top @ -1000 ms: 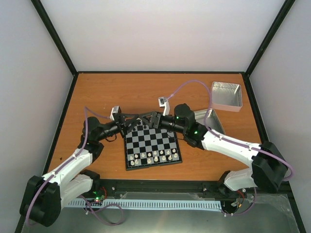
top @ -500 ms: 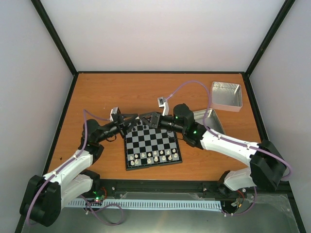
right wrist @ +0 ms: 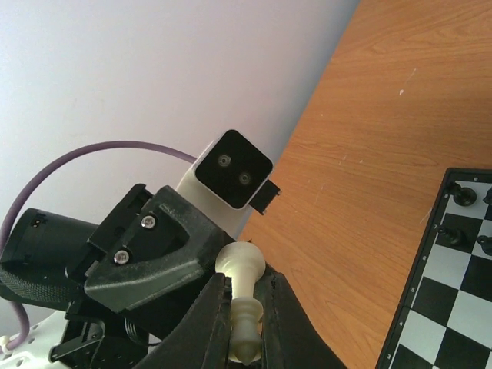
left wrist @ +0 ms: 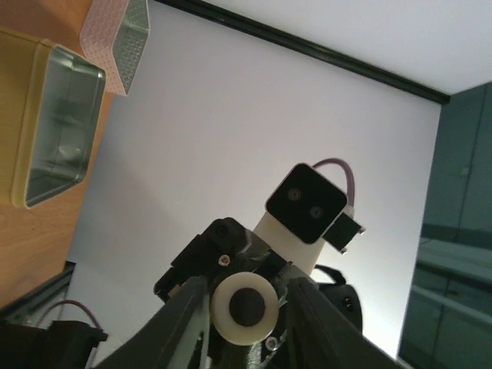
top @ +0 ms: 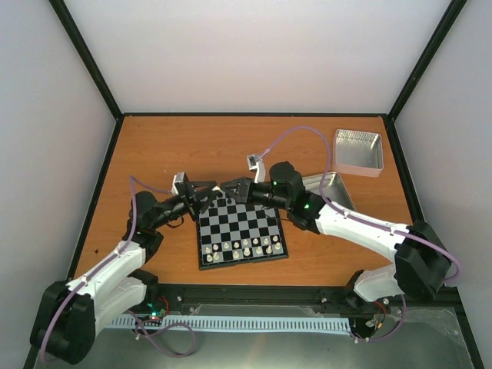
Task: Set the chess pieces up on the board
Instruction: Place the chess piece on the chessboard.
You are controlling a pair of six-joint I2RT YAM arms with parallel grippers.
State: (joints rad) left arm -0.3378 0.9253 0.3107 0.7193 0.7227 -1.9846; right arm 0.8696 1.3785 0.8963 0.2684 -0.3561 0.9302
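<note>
Both grippers meet in the air just over the far edge of the board (top: 244,264). A cream-white chess piece (right wrist: 241,263) lies sideways between them. My right gripper (right wrist: 246,278) is shut on its stem. The piece's round base (left wrist: 244,307) faces the left wrist camera and sits between the fingers of my left gripper (left wrist: 246,288), which is opening round it. From above, the left gripper (top: 213,193) and right gripper (top: 228,189) are tip to tip and hide most of the piece. Several cream pieces (top: 246,246) stand in the board's two near rows.
Tiny black figures (right wrist: 461,196) stand at the board's far edge. One silver tin (top: 358,150) sits at the far right of the table. A second tin (top: 334,189) lies beside the right arm, partly hidden by it. The table's black rim runs all round.
The right gripper's jaws have closed onto the cream piece. Both grippers have stayed almost in place, still tip to tip.
</note>
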